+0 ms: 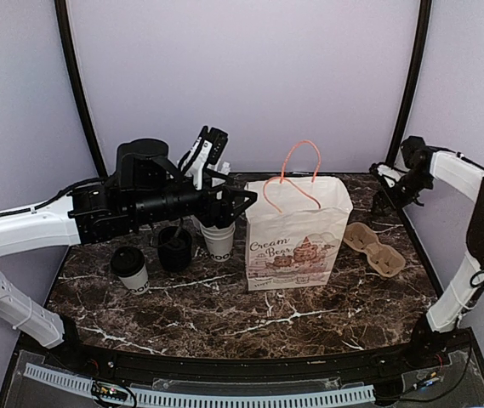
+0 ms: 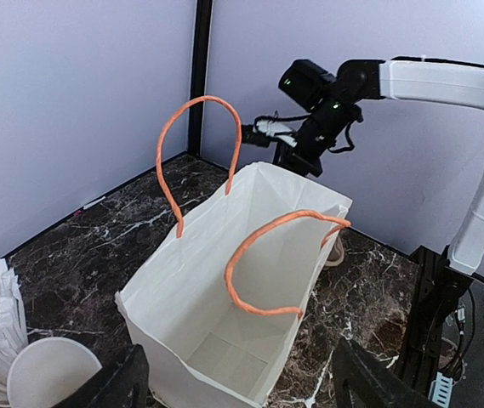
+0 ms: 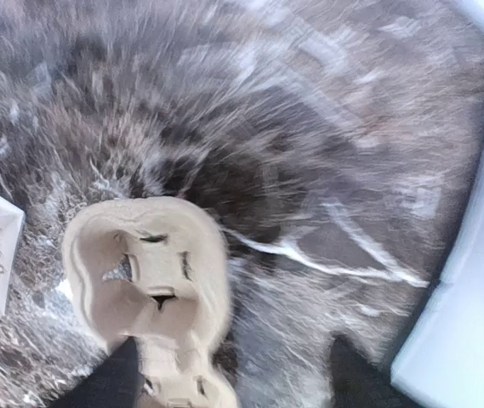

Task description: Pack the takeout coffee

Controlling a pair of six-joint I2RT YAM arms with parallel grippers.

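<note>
The takeout coffee [image 1: 129, 269] stands upright on the marble table [image 1: 224, 310], black lid on, lettering near its base. It sits alone toward the table's left side, and no claw touches it.

The left gripper [image 1: 247, 199] hangs above the left rim of the paper bag [image 1: 297, 246], at the end of an arm reaching in from the left. In the top view the coffee lies at about 8 o'clock from this claw, well apart, with the stack of lidless cups [image 1: 219, 240] and a dark cup-shaped thing [image 1: 174, 249] between them. In the left wrist view the left claw [image 2: 242, 391] looks down into the open bag [image 2: 224, 323]; its 2 fingers [image 2: 118, 382] stand wide apart and grip nothing. The bag's 2 orange handles [image 2: 195, 153] stand up, and its inside shows only bare white paper.

The right gripper [image 1: 384, 197] hovers near the table's far right corner, at about 12 o'clock from the cardboard cup carrier [image 1: 376, 246], which lies at 3 o'clock from the bag. The right wrist view is blurred, yet the claw's [image 3: 233, 393] fingers [image 3: 110, 382] stand apart, the carrier [image 3: 148, 272] below them.
</note>
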